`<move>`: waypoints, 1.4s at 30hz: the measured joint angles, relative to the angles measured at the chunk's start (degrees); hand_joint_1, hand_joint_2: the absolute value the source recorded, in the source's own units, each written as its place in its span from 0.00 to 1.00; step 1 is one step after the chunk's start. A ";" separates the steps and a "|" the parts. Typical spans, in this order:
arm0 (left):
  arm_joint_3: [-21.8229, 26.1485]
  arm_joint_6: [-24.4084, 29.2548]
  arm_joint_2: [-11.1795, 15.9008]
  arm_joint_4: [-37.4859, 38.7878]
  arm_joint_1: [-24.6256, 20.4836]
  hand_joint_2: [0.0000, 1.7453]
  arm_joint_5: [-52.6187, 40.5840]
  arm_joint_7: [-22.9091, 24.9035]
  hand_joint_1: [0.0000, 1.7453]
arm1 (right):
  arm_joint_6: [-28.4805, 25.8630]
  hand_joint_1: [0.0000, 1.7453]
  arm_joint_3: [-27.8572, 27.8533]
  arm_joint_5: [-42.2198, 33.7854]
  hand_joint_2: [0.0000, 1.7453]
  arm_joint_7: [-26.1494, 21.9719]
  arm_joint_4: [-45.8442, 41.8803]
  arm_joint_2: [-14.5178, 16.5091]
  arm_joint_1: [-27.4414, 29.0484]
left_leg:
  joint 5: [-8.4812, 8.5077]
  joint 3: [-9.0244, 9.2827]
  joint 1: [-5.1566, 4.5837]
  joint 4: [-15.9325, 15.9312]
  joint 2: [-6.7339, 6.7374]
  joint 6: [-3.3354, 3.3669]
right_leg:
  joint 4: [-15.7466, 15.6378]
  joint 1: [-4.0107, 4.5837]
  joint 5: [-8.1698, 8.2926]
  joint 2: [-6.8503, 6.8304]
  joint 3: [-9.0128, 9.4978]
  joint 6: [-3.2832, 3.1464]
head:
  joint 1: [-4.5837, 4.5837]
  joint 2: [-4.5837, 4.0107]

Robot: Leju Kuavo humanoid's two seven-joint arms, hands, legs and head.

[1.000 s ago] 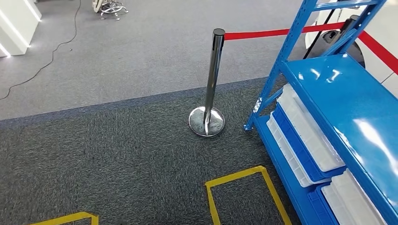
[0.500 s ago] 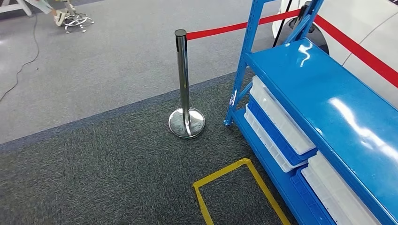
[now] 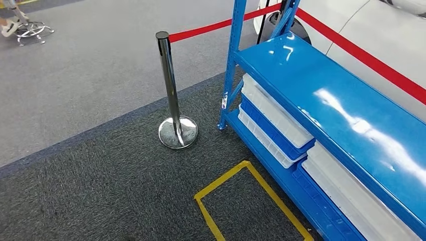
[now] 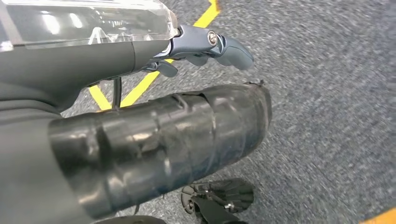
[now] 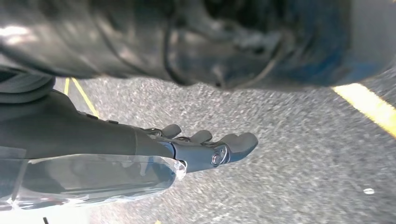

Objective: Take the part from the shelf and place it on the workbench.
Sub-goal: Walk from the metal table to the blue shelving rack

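The blue shelf [image 3: 321, 100] is now seen larger at frame right, so a turn to the right is suggested. Both hands [image 4: 205, 44] [image 5: 205, 149] hang empty, fingers seemingly loosely spread. No part can be made out yet.

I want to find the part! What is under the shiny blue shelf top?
Under the blue shelf top sit stacked white bins on blue trays. The shelf top covers the bins, so their contents are hidden, and no part can be seen.
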 joint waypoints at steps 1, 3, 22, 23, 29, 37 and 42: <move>0.00 -0.01 -0.01 0.00 -0.04 0.00 0.00 -0.01 0.00 | 0.00 0.00 -0.01 0.01 0.00 0.00 0.00 0.00 0.00 | -0.15 0.17 -0.03 0.04 0.58 -0.15 | -4.22 0.16 1.59 -1.21 2.23 -0.27 | 0.00 -0.01; 0.00 -0.01 -0.01 0.00 -0.09 0.00 0.01 -0.05 0.00 | 0.01 0.00 -0.01 0.02 0.00 -0.02 0.00 0.00 -0.13 | -0.50 0.46 -0.24 0.16 1.60 -0.68 | -9.82 0.65 3.27 -2.92 5.04 -1.00 | -0.01 0.00; -0.02 -0.29 0.04 0.00 -0.40 0.00 -0.26 -0.29 0.00 | -0.01 0.00 -0.59 -0.21 0.00 -0.35 0.00 0.04 -0.14 | 0.06 -0.20 0.23 0.53 -7.07 -1.09 | -10.00 0.17 4.08 7.77 3.90 -1.16 | -0.23 -0.01; -0.01 -0.30 -0.01 0.00 -0.42 0.00 -0.27 -0.34 0.00 | -0.01 0.00 -0.67 -0.16 0.00 -0.34 0.00 0.02 -0.10 | 0.29 -0.09 0.37 0.21 -6.30 -0.67 | -9.01 0.27 3.43 6.49 3.34 -0.96 | -0.17 0.00; 0.00 -0.29 -0.09 0.00 -0.10 0.00 -0.44 -0.15 0.00 | 0.07 0.00 -0.90 0.02 0.00 -0.31 0.00 -0.03 -0.33 | 0.22 -0.10 0.20 -0.02 -1.19 -0.06 | 4.61 0.09 -2.15 0.75 -3.05 -0.14 | 0.06 0.00; 0.01 -0.30 -0.20 0.00 -0.62 0.00 -0.40 -0.08 0.00 | 0.05 0.00 -0.96 0.18 0.00 -0.15 0.00 -0.17 -0.27 | -0.84 1.18 -0.08 0.04 2.44 -2.16 | -10.60 0.90 3.52 -1.72 4.81 -2.40 | 0.03 0.01; 0.00 -0.30 -0.24 0.00 -0.43 0.00 -0.34 -0.09 0.00 | 0.05 0.00 -0.97 0.18 0.00 -0.09 0.00 -0.15 -0.43 | -7.92 -4.53 0.11 12.90 -3.21 -2.89 | -11.34 0.43 4.20 1.33 5.27 -3.61 | 0.00 0.01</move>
